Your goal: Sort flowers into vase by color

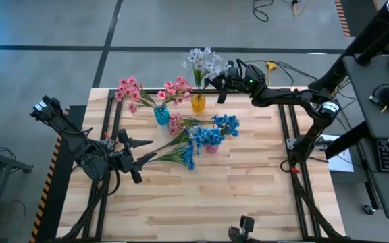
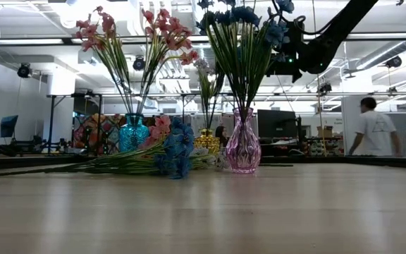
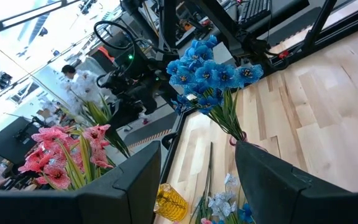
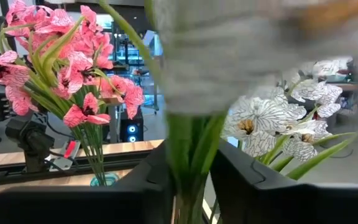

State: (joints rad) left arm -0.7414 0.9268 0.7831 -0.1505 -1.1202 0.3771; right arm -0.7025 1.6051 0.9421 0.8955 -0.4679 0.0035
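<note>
At lower left of the high view, left gripper (image 1: 142,151) waits, fingers apart, beside loose flowers (image 1: 188,145) lying mid-table; upper centre, right gripper (image 1: 216,81) clasps a white spray's stem (image 4: 188,155) over the yellow vase (image 1: 198,102), seemingly delivering it; releasing comes next

Two robot arms, both built of dark, nearly black segments joined by rounded joints. The left arm (image 1: 80,138) carries bundled black cables along its links and a small white label near its outer end. The right arm (image 1: 296,101) has a pale silver-white collar at one joint and a small green light glowing near its wrist. Each arm ends in a gripper with two flat, matte black fingers (image 3: 272,186) with squared, angular edges.
</note>
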